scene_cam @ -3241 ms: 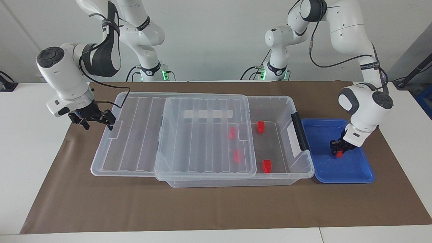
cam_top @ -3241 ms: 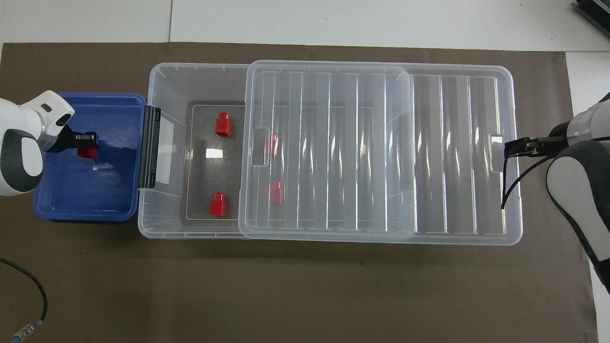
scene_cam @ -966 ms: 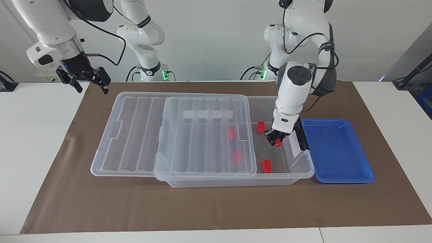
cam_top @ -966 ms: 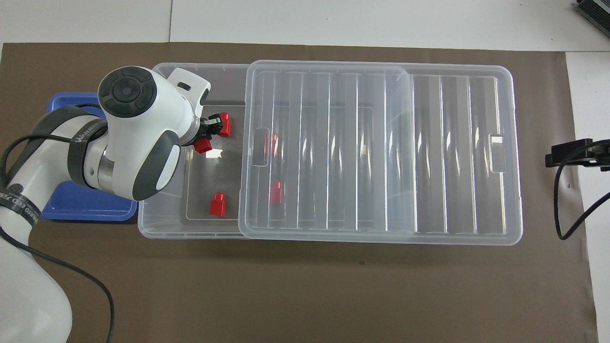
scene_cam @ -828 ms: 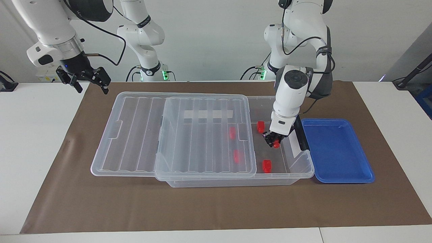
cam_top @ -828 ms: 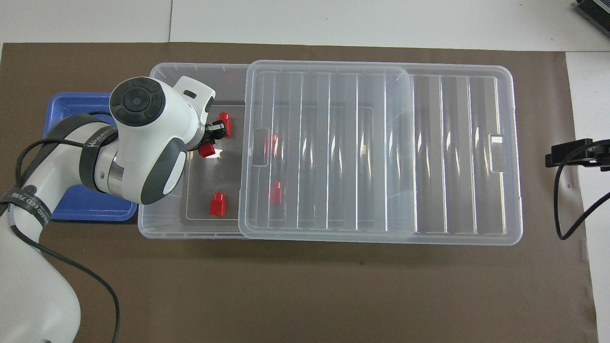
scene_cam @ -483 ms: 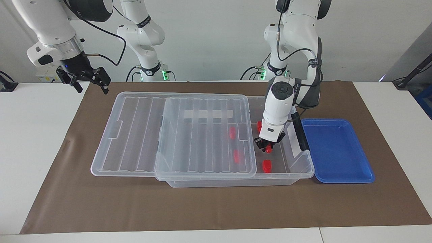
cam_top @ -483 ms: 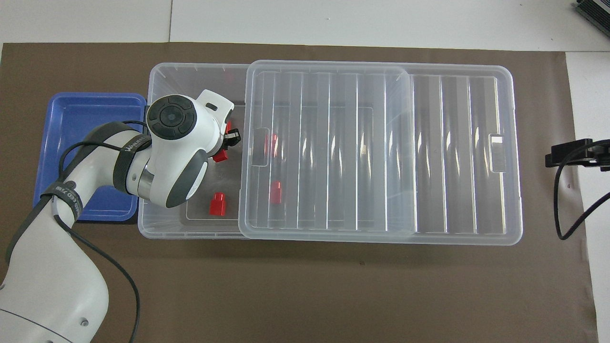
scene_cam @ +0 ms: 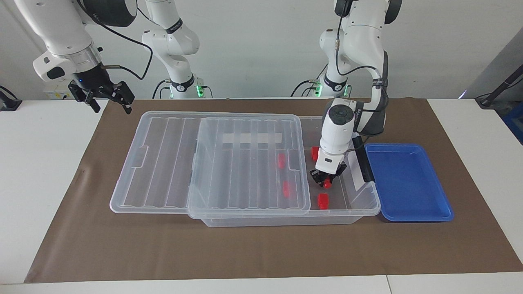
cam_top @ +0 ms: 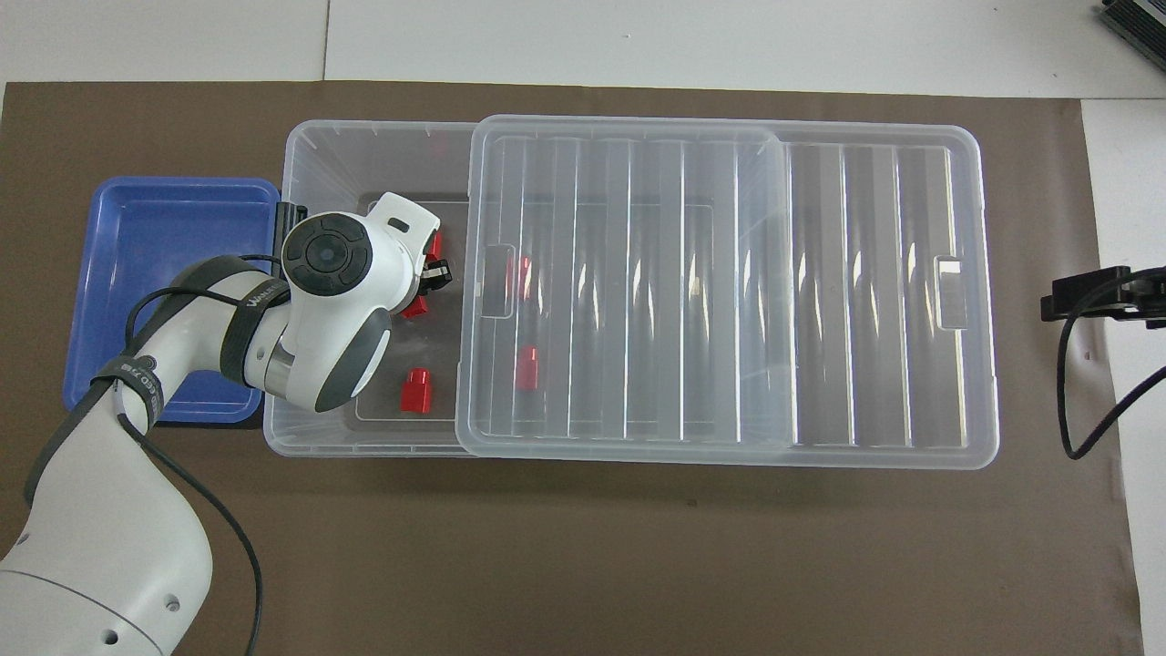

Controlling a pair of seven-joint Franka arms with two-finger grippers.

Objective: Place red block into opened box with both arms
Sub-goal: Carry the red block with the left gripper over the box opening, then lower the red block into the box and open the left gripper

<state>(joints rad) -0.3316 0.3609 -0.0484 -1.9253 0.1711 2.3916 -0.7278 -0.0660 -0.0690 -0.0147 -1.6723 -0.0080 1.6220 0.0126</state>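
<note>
On the brown-papered table [scene_cam: 261, 253] the left gripper [scene_cam: 325, 179], clenched on a red block [scene_cam: 327, 183], hangs low inside the box [scene_cam: 359, 210], so it should sink onto bare floor clear of neighbouring blocks before letting go, while the right gripper [scene_cam: 108, 96] waits splayed off the lid's end.

My two white jointed arms [scene_cam: 61, 24] carried dark grey joint bands, black external cables [cam_top: 1084, 383], and black two-finger grippers [scene_cam: 325, 179].
</note>
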